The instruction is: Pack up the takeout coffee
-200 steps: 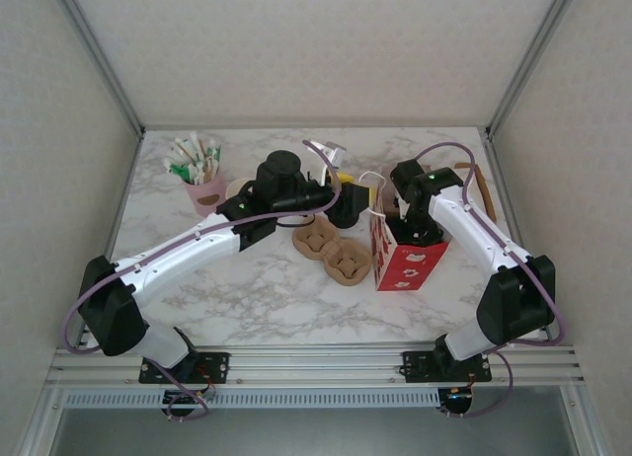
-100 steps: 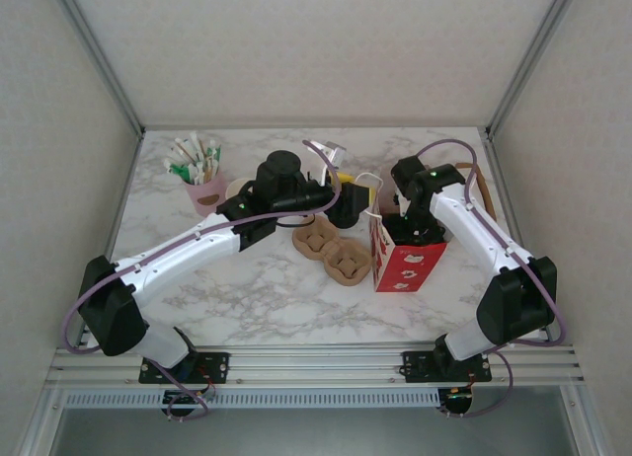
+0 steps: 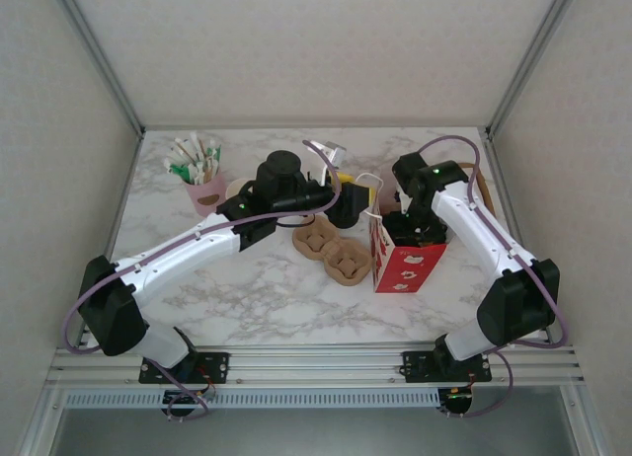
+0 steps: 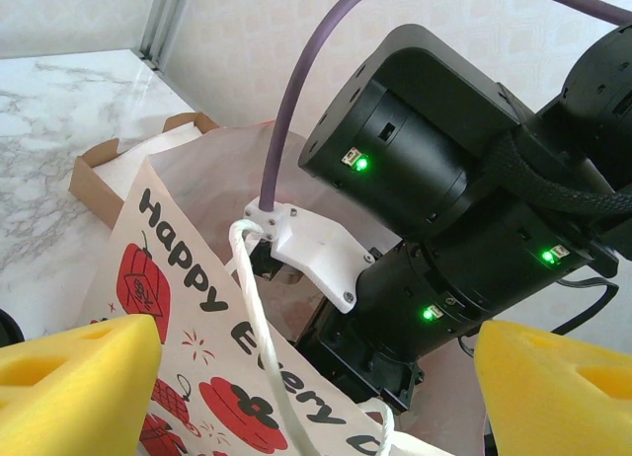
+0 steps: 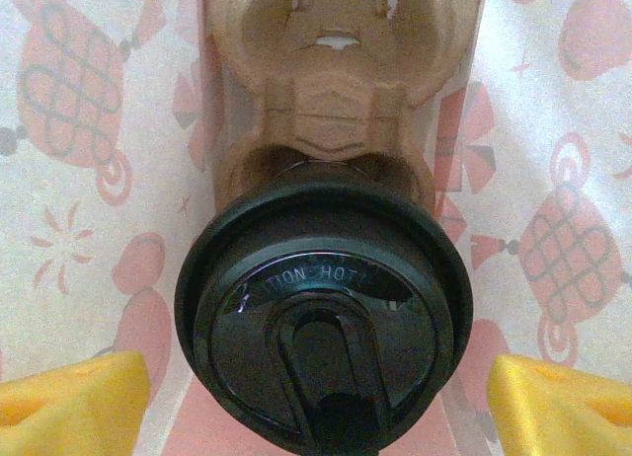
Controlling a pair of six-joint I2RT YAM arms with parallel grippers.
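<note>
— Where is the takeout coffee (image 5: 321,323)?

— Down inside the paper bag (image 5: 79,130), seated in the near well of the cardboard carrier (image 5: 336,71), which runs off toward 12 o'clock; my right gripper (image 5: 316,402) hangs above it, pads spread at 7 and 5 o'clock, holding nothing.

— How would it handle?

— Light, I judge; the paper wall is soft and would crush; the black lid (image 5: 296,278) looks slick and could pop; I'd grip just under its rim; my left gripper (image 4: 316,397) is spread too, beside the bag's rope handle (image 4: 259,308).

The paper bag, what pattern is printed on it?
White paper bag with red lantern-like prints and black lettering, clearest in the left wrist view.
</note>
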